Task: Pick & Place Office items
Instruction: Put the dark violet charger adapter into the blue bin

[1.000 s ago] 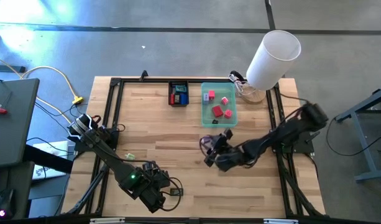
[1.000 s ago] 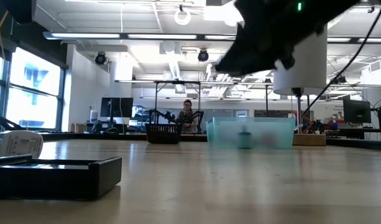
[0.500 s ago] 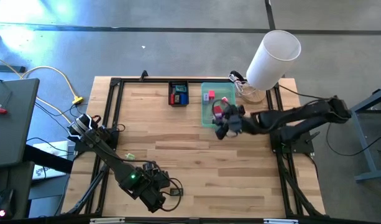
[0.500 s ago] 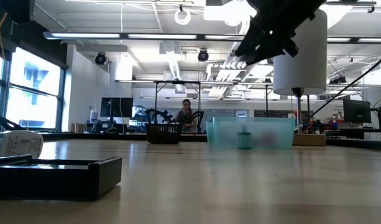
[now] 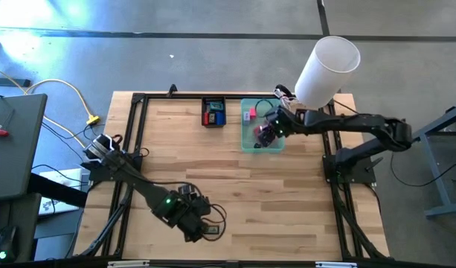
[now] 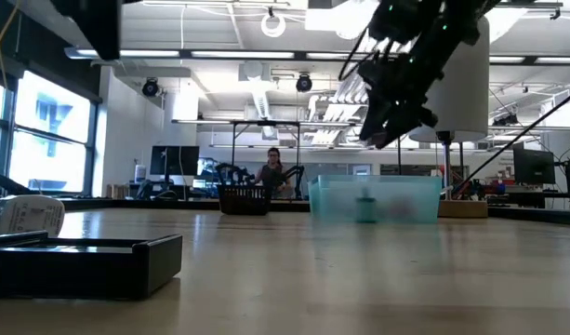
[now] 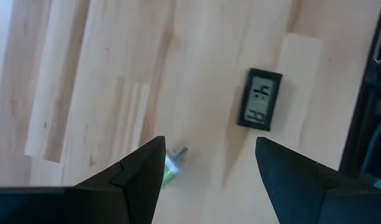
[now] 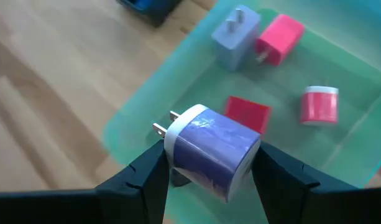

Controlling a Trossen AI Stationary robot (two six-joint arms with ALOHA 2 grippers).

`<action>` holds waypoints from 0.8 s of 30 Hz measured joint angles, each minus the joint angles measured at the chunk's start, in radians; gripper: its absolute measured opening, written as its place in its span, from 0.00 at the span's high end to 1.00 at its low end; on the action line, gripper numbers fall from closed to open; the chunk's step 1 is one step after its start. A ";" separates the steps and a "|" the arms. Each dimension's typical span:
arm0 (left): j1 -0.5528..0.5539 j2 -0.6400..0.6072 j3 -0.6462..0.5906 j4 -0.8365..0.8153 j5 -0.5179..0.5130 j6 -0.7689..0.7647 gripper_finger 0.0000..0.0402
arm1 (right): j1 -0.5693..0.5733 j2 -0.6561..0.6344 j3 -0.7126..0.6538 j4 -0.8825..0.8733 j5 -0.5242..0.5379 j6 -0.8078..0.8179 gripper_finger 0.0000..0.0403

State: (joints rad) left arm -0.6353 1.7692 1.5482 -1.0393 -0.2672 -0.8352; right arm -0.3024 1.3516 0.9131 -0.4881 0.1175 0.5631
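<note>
My right gripper (image 5: 265, 135) hangs over the translucent teal tray (image 5: 248, 141), shut on a purple plug adapter (image 8: 210, 152) with a white face and two prongs. Lying on the tray's floor are a lavender plug (image 8: 237, 36), a pink plug (image 8: 279, 38), a flat red piece (image 8: 247, 114) and a pink-and-white cylinder (image 8: 319, 104). My left gripper (image 5: 193, 222) is open, well above the wood near the table's near edge. A small green and silver piece (image 7: 172, 164) lies on the wood by one of its fingers. My right gripper pinches the purple plug adapter by its two opposite side walls (image 8: 240, 163), one finger (image 8: 140, 180) on each side. The fingers come down from above. The adapter is lifted clear above the tray, lying level, its prongs (image 8: 165, 123) sticking out sideways.
A small black tray (image 5: 213, 112) with red and blue pieces sits left of the teal tray at the far edge. A tall white cylinder (image 5: 328, 68) stands at the far right corner. A small black display unit (image 7: 260, 107) lies near my left gripper. Bare wood spans the middle.
My right gripper has carried the purple adapter from the middle of the table toward the far edge, and now holds it over the teal tray. It has stayed shut on the adapter throughout. My left arm has shifted slightly toward the right.
</note>
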 joint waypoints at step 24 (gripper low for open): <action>0.058 0.000 0.000 0.032 -0.092 -0.161 0.40 | -0.209 0.422 0.267 -0.149 -0.128 -0.355 0.54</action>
State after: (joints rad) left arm -0.5774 1.7691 1.5482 -1.0076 -0.3588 -0.9963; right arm -0.5114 1.7741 1.1802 -0.6374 -0.0105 0.2080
